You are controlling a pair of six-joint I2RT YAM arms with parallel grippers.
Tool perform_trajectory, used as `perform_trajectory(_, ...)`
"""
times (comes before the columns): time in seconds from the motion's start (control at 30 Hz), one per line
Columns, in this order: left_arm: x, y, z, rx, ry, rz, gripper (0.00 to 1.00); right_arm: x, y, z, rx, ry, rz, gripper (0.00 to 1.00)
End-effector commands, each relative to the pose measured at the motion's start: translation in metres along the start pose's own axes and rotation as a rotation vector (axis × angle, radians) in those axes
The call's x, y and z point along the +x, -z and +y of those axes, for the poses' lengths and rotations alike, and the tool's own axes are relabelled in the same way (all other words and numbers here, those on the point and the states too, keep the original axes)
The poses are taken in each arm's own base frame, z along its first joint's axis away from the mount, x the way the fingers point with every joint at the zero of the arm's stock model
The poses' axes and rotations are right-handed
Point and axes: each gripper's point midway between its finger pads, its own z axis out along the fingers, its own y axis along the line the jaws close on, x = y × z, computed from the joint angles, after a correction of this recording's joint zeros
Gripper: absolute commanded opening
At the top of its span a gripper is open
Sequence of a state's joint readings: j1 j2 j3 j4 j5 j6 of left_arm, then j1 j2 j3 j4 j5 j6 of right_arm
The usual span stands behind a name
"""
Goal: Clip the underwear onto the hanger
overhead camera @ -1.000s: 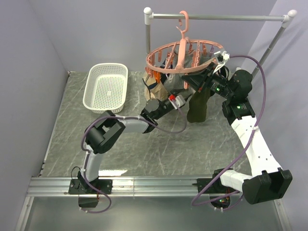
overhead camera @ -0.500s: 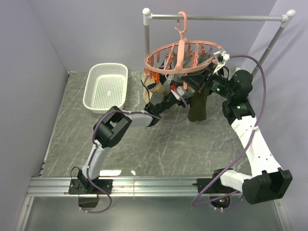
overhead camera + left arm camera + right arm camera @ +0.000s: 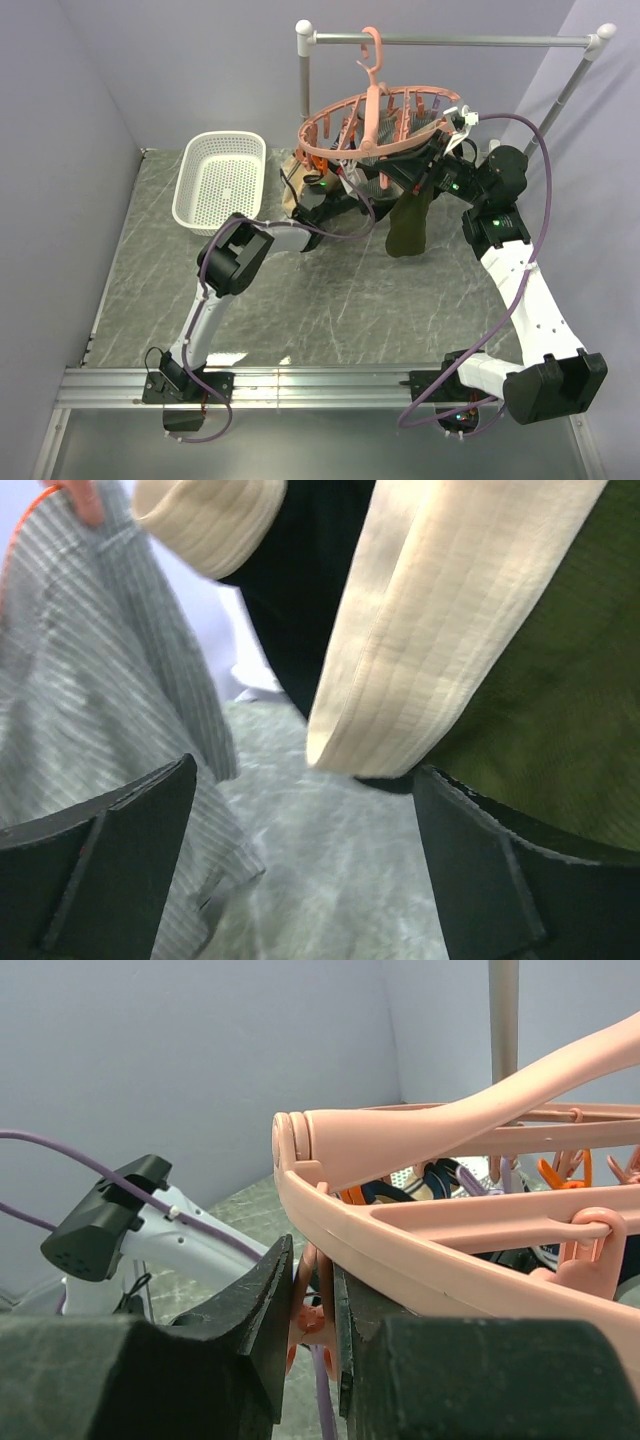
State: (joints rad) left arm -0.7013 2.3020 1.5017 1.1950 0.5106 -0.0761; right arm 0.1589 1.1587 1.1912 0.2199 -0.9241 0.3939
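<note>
Olive-green fabric underwear (image 3: 408,225) hangs loose below salmon-pink round plastic hanger (image 3: 430,1235). The left gripper (image 3: 305,780) is wide, holding nothing, while the right gripper (image 3: 312,1290) squeezes a peg (image 3: 305,1322). Risk: waistband (image 3: 440,630) misses it.

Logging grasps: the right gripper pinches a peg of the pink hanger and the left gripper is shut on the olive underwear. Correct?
No: the left wrist view shows the left gripper open, not gripping the underwear. The right gripper pinches a hanger peg.

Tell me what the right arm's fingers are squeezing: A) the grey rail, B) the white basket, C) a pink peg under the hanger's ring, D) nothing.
C: the right wrist view shows the right gripper closed on a pink peg dangling below the ring of the hanger.
</note>
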Motion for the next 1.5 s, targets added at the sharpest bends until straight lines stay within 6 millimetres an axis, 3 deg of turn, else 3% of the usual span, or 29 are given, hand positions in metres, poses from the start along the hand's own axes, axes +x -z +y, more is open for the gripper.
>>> perform_trajectory(0.0,-0.034,-0.01,-0.017,0.123,0.015,-0.106,0.96,-0.006,0.003,0.033,-0.146,0.044,0.02,0.0)
perform_trajectory(0.23,-0.039,-0.014,-0.032,0.248,0.026,-0.114,0.93,0.0,0.004,0.034,-0.158,0.033,0.033,0.0)
perform_trajectory(0.43,-0.033,-0.019,-0.046,0.345,0.063,-0.083,0.84,0.0,0.003,0.034,-0.164,0.028,0.032,0.0)
perform_trajectory(0.57,-0.026,-0.023,-0.047,0.362,0.112,-0.055,0.89,-0.002,0.003,0.035,-0.169,0.028,0.03,0.0)
perform_trajectory(0.7,-0.022,-0.024,-0.048,0.376,0.116,-0.045,0.88,-0.001,0.005,0.037,-0.172,0.029,0.034,0.0)
perform_trajectory(0.73,-0.023,-0.024,-0.049,0.382,0.115,-0.044,0.85,-0.001,0.004,0.037,-0.173,0.029,0.034,0.0)
perform_trajectory(0.83,-0.028,-0.022,-0.052,0.406,0.113,-0.047,0.65,-0.002,0.004,0.038,-0.172,0.036,0.032,0.0)
perform_trajectory(0.87,-0.027,-0.02,-0.053,0.411,0.113,-0.039,0.52,-0.003,0.004,0.036,-0.166,0.035,0.029,0.0)
perform_trajectory(0.93,-0.034,-0.018,-0.053,0.416,0.102,-0.041,0.36,-0.004,0.004,0.036,-0.163,0.036,0.027,0.0)
perform_trajectory(0.97,-0.038,-0.016,-0.054,0.409,0.103,-0.036,0.2,-0.004,0.004,0.036,-0.162,0.037,0.026,0.0)
perform_trajectory(1.03,-0.043,-0.013,-0.052,0.394,0.096,-0.033,0.12,-0.005,0.004,0.033,-0.147,0.039,0.019,0.0)
perform_trajectory(1.07,-0.035,-0.007,-0.053,0.382,0.097,-0.006,0.07,-0.005,0.003,0.031,-0.136,0.037,0.016,0.0)
perform_trajectory(1.13,-0.054,-0.006,-0.05,0.346,0.061,-0.014,0.0,-0.007,0.002,0.024,-0.099,0.04,0.005,0.0)
perform_trajectory(1.27,-0.08,0.006,-0.041,0.236,0.004,0.0,0.0,-0.009,0.001,0.009,-0.015,0.051,-0.011,0.0)
perform_trajectory(1.37,-0.081,0.013,-0.038,0.177,-0.079,0.049,0.0,-0.009,0.001,-0.003,0.038,0.054,-0.021,0.0)
perform_trajectory(1.47,-0.099,0.016,-0.043,0.13,-0.217,0.103,0.0,-0.011,0.001,-0.009,0.074,0.06,-0.035,0.0)
